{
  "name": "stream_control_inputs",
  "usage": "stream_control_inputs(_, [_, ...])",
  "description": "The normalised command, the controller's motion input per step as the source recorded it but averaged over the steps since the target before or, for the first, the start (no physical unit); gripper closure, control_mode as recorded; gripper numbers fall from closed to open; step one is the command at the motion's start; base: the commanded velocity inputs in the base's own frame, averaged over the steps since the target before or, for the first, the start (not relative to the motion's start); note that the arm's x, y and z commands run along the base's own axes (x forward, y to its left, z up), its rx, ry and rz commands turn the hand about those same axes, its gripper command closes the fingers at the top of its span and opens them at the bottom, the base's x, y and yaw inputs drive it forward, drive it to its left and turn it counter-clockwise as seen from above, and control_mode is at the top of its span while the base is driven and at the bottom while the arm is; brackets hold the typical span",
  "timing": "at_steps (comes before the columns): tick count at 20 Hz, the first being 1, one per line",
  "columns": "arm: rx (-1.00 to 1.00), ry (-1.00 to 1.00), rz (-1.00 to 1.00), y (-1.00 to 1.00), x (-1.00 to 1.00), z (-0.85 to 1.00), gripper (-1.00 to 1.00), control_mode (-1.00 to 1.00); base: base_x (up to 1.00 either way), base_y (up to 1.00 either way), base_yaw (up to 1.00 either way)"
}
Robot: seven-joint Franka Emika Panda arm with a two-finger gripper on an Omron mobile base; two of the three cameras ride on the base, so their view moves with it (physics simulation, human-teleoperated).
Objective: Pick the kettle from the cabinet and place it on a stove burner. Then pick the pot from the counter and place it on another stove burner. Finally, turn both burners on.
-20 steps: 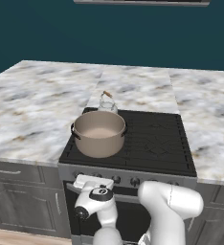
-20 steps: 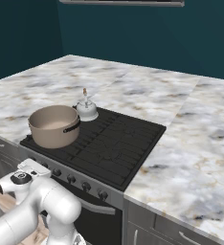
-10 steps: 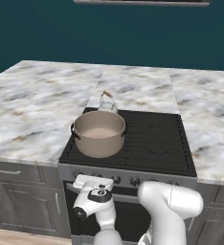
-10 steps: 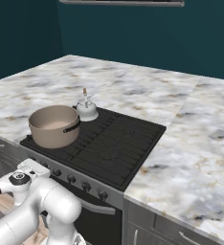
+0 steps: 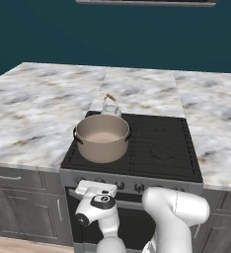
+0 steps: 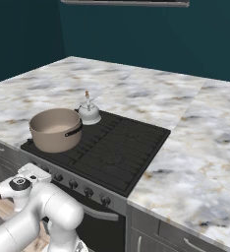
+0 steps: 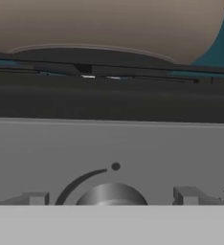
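Observation:
The tan pot (image 5: 102,137) stands on the front left stove burner, and its side also shows in the hand view (image 7: 109,24). Behind it the small silvery kettle (image 5: 110,106) sits upright on the back left burner (image 6: 89,113). My gripper (image 5: 86,187) is low in front of the stove's control panel, below the pot (image 6: 55,129). In the hand view its fingertips (image 7: 35,197) stand wide apart on either side of a dark round knob (image 7: 111,194) without touching it. The gripper (image 7: 111,197) is open and holds nothing.
The right half of the black cooktop (image 5: 159,143) is bare grating. A row of dark knobs (image 6: 89,192) runs along the grey stove front. Marble counter (image 5: 33,113) spreads to both sides, with grey drawers (image 5: 19,178) below it. A teal wall rises behind.
The hand has sunk very slightly in front of the stove panel. Pot and kettle have stayed where they were.

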Motion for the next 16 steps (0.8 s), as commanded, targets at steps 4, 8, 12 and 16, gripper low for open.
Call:
stream_control_inputs(4, [-0.1,0.03,-0.02,0.33,0.06,-0.14,-1.0,-1.0,0.0,0.0,0.0])
stream_control_inputs(8, [-0.1,0.0,-0.02,0.38,-0.02,-0.04,-1.0,-1.0,0.0,0.0,0.0])
stream_control_inputs(12, [-0.11,0.0,-0.01,0.33,-0.09,-0.03,-1.0,-1.0,0.0,0.0,0.0])
stream_control_inputs(16, [-0.17,0.0,-0.01,0.49,-0.01,-0.06,-1.0,-1.0,0.0,0.0,0.0])
